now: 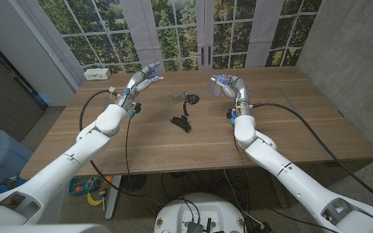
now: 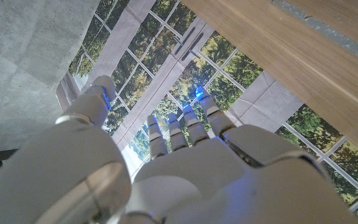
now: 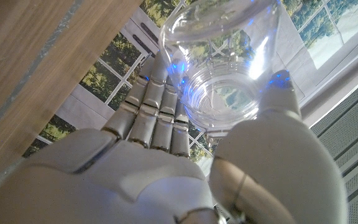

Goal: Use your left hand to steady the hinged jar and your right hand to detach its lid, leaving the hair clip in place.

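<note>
My right hand point(image 1: 221, 83) is raised over the far right part of the table and holds a clear glass jar point(image 1: 216, 85). In the right wrist view the jar point(image 3: 229, 81) sits between the fingers point(image 3: 157, 106) and the thumb point(image 3: 278, 124), with its open mouth towards the camera. A clear lid and a dark coiled strap lie on the table between the two hands. In front of them lies a black hair clip point(image 1: 180, 123). My left hand point(image 1: 144, 75) hovers at the far left, holding nothing; the left wrist view shows its fingers point(image 2: 185, 124) spread.
A white box point(image 1: 97, 74) sits at the table's back left corner. The wooden table point(image 1: 290, 129) has a thin seam line on its right part. Black cables hang from both forearms. Windows stand behind the table.
</note>
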